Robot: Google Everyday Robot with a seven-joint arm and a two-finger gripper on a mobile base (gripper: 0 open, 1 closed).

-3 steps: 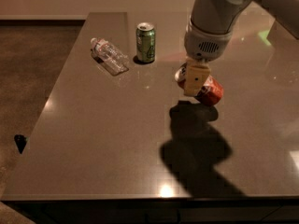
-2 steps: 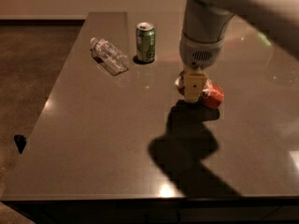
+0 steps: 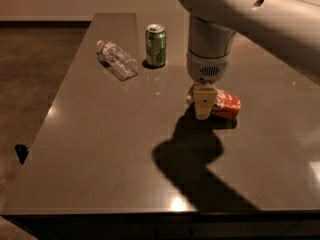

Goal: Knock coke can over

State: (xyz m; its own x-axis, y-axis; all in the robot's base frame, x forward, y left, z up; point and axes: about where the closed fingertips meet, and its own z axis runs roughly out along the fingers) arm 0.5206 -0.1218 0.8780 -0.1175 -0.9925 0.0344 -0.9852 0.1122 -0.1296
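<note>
The red coke can [image 3: 226, 104] lies on its side on the brown table [image 3: 100, 149], right of centre, its silver top facing left behind my gripper. My gripper [image 3: 203, 104] hangs from the white arm straight down over the can's left end, with its tan fingers [image 3: 203, 100] in front of the can. Most of the can's left part is hidden by them.
A green can [image 3: 156, 45] stands upright at the back of the table. A clear plastic bottle [image 3: 116, 60] lies on its side to its left. The arm's shadow falls across the table's front middle. The table's left edge drops to a dark floor.
The arm has come down a little. The red can was held tilted above the table and now lies on its side on it.
</note>
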